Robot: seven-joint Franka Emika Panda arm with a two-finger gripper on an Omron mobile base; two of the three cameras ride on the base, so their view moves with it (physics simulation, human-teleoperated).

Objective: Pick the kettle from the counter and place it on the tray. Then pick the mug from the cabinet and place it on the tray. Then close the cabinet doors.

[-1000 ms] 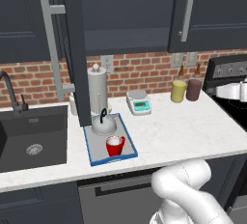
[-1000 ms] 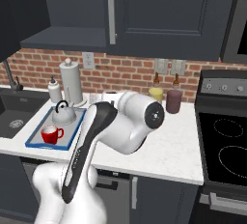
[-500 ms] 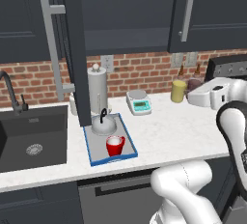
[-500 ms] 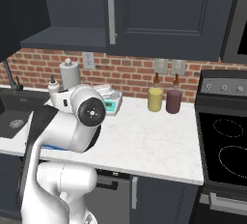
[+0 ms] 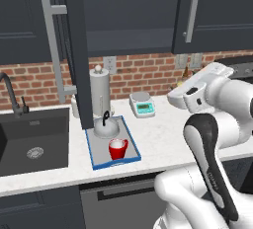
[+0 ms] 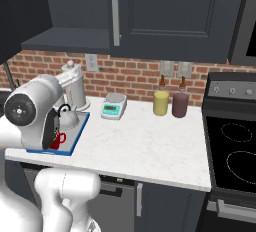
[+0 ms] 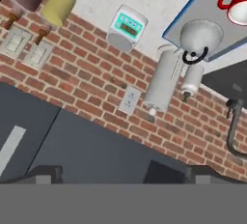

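Since half second ago, my arm swings left; fingers wide, empty. Squat silver dome kettle, red mug sit on blue-rimmed grey tray. Next I push open navy cabinet door flat on panel, slowly.

a white digital scale stands near a tall grey cylinder, with yellow and maroon canisters side by side.

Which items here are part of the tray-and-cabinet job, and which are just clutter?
Job:
kettle, on the tray
mug, on the tray
tray
counter
open cabinet door

Clutter:
scale
tall grey cylinder
yellow canister
maroon canister
sink
stove
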